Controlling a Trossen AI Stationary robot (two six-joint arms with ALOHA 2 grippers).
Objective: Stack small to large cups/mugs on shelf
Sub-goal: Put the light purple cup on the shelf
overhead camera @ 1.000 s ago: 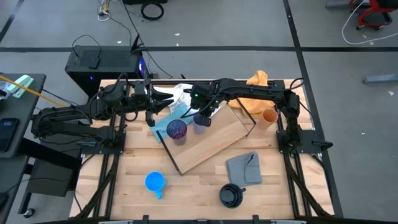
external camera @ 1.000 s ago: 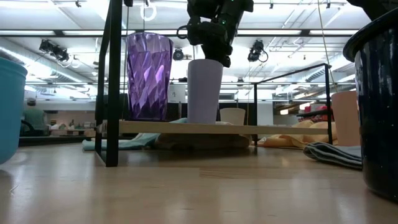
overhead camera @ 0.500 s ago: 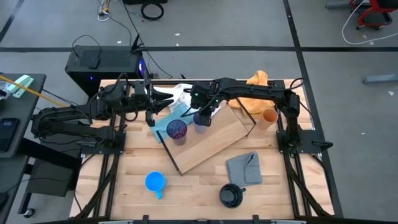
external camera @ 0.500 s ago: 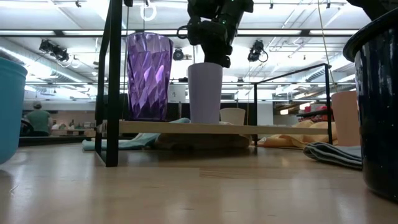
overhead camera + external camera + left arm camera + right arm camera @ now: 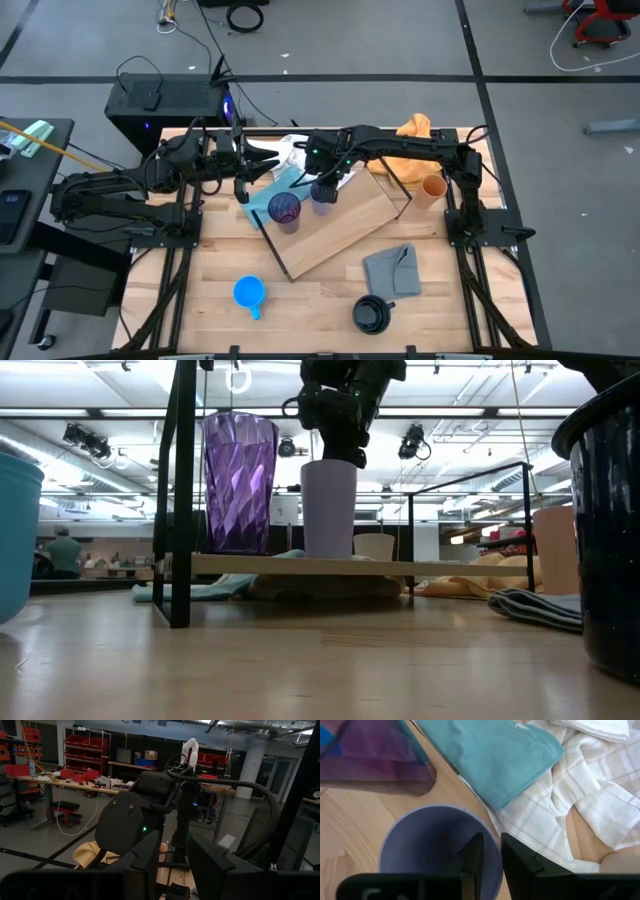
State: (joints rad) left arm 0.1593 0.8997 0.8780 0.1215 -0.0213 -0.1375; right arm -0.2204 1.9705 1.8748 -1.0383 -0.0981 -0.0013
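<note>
The shelf [image 5: 335, 228] is a light-wood board with black rods, lying at the table's middle. The dark purple tumbler [image 5: 285, 208] stands upright on it. The lavender cup [image 5: 322, 193] stands beside it, base on the board [image 5: 329, 555]. My right gripper [image 5: 331, 180] is above the lavender cup, part open astride its rim. My left gripper [image 5: 241, 190] is open and empty at the shelf's far left corner. The blue mug [image 5: 249, 294] and black mug [image 5: 372, 314] stand near the front edge. The orange cup [image 5: 434, 187] stands at the right. The beige cup [image 5: 374, 546] shows behind the shelf. My right gripper has let go of the lavender cup's rim [image 5: 491, 851], one finger [image 5: 472, 857] inside the cup and one outside. The fingers come from above, pointing down. The cup stands upright with its base on the shelf board.
A teal cloth [image 5: 490, 755] and a white checked towel [image 5: 580, 800] lie just beyond the shelf's far edge. A grey cloth square [image 5: 392, 268] lies in front of the shelf on the right. An orange cloth [image 5: 415, 128] lies at the far edge.
</note>
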